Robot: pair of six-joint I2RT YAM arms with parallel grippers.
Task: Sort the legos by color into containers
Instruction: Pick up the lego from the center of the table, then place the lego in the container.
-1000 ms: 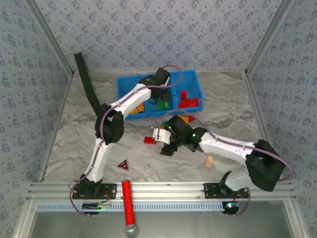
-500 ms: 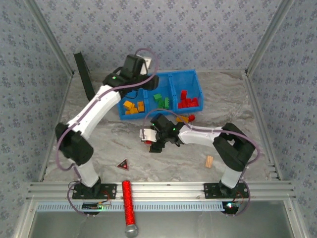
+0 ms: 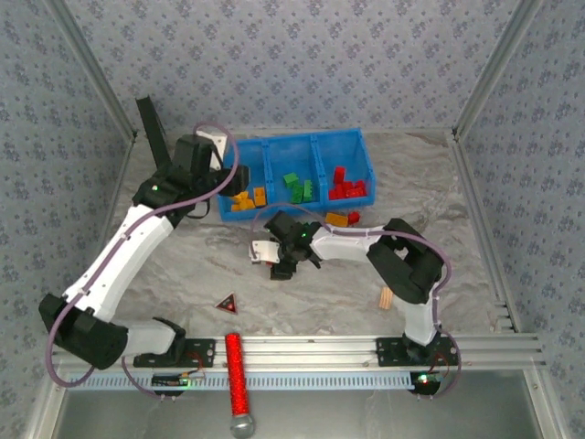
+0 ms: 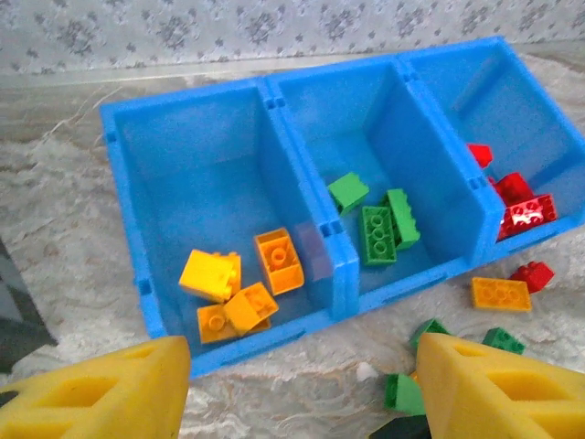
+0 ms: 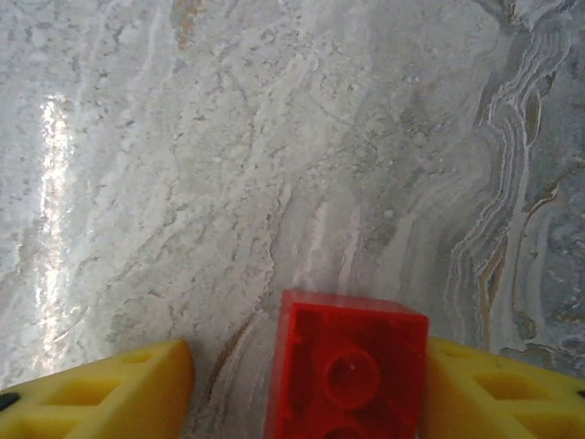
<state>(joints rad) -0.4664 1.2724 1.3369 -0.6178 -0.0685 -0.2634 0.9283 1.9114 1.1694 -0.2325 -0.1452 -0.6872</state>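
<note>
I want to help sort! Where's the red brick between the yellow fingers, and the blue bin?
red brick [image 5: 352,375]: right wrist view, hollow underside.
blue bin [image 4: 336,274]: left wrist view, a divider wall.

No word, number or brand mark can be read anywhere. The nearest thing to a sign is a small dark triangle [image 3: 227,303] with a red edge. It lies flat on the marble-patterned table [image 3: 320,293], at about seven o'clock from the blue three-compartment bin [image 3: 292,144]. Whatever mark sits on its face is too small to make out. The red brick [image 5: 347,384] in the right wrist view shows its hollow underside, and no lettering on it is legible.
</note>
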